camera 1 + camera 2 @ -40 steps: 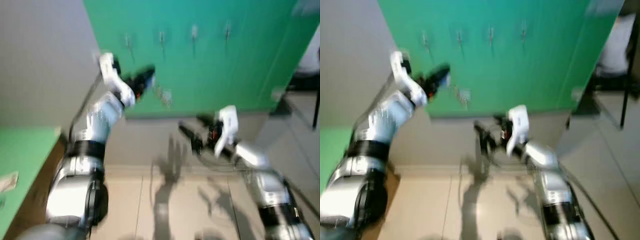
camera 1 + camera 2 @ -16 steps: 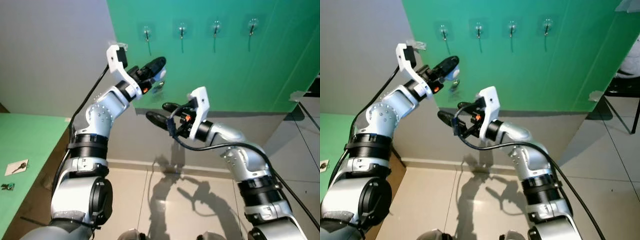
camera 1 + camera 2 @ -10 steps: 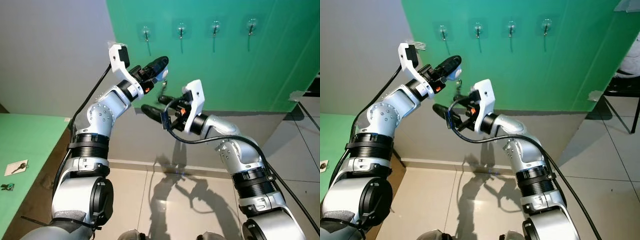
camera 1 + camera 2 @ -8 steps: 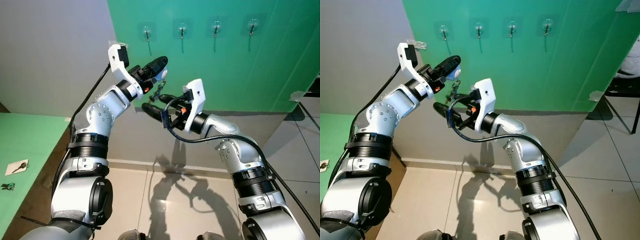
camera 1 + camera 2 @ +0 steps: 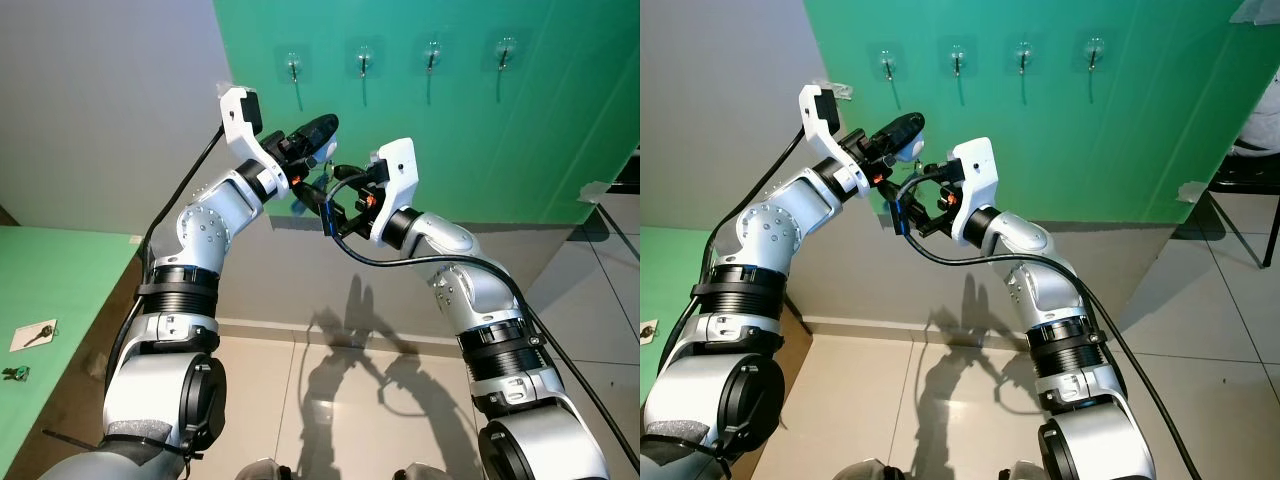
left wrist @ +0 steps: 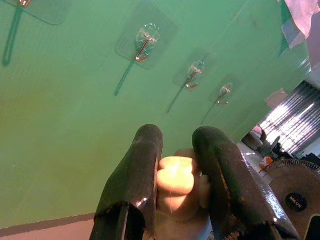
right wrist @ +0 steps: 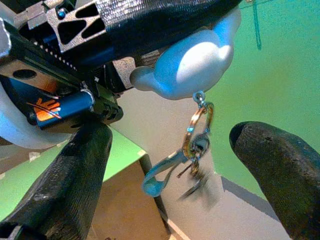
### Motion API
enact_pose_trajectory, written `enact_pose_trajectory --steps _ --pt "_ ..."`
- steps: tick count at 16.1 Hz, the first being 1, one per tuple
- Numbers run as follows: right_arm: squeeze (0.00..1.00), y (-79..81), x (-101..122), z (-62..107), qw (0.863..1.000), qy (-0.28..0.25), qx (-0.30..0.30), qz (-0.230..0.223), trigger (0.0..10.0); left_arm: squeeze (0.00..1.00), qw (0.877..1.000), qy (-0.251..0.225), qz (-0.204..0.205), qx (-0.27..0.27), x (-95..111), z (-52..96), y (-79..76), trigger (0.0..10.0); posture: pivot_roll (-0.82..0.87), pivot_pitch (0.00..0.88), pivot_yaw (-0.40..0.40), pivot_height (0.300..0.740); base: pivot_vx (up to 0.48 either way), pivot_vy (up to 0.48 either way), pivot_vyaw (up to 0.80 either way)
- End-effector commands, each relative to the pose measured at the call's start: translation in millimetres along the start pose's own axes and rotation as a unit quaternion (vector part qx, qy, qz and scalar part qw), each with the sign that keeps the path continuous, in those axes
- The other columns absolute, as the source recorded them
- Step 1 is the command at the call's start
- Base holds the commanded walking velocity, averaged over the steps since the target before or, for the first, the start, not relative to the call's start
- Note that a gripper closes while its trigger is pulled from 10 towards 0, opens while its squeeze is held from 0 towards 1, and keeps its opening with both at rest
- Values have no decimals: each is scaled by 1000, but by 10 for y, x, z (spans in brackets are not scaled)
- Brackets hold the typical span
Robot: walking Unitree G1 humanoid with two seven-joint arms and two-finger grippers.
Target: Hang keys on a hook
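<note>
Already the left claw (image 5: 322, 130) was clenched on a pale keychain charm (image 7: 192, 60), its key ring and keys (image 7: 192, 150) dangling between the right claw's (image 7: 175, 165) spread fingers, below the wall hooks (image 5: 292, 68); closing on swinging keys risked a miss or a drop

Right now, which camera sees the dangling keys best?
The right wrist view: the keys hang on a ring under the white charm, between the open right gripper fingers. The eye views show them tiny by the left gripper; the left wrist view shows the charm, pinched.
</note>
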State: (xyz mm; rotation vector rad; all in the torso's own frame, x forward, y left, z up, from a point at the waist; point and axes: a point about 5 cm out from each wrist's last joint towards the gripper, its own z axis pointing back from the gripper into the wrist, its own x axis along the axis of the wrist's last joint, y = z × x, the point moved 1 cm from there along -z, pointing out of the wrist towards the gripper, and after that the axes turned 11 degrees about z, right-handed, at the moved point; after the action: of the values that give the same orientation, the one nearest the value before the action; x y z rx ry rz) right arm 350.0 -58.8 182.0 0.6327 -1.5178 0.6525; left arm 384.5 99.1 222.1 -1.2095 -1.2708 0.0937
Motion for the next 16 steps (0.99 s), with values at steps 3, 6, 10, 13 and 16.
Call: enact_pose_trajectory --steps 3,6,10,13,16 --pt "0 26 41 -58 1000 -2 -3 17 10000 0 1000 -2 -24 -3 72 -29 -72 0 -218 0 121 736 0 0 0" --pt "0 4 23 -59 1000 2 -15 22 10000 0 1000 -3 -25 -2 79 -26 -67 0 -217 0 122 736 0 0 0" --pt "0 -62 9 -66 997 22 -48 49 10000 0 1000 -5 -27 2 90 -27 -57 0 -217 0 122 736 0 0 0" --pt "0 -122 17 -55 995 28 -72 69 10000 0 1000 -7 -28 4 97 -25 -46 0 -223 0 121 736 0 0 0" --pt "0 -145 30 -63 993 31 -85 80 10000 0 999 -10 -30 6 112 -24 -40 0 -223 0 121 736 0 0 0"
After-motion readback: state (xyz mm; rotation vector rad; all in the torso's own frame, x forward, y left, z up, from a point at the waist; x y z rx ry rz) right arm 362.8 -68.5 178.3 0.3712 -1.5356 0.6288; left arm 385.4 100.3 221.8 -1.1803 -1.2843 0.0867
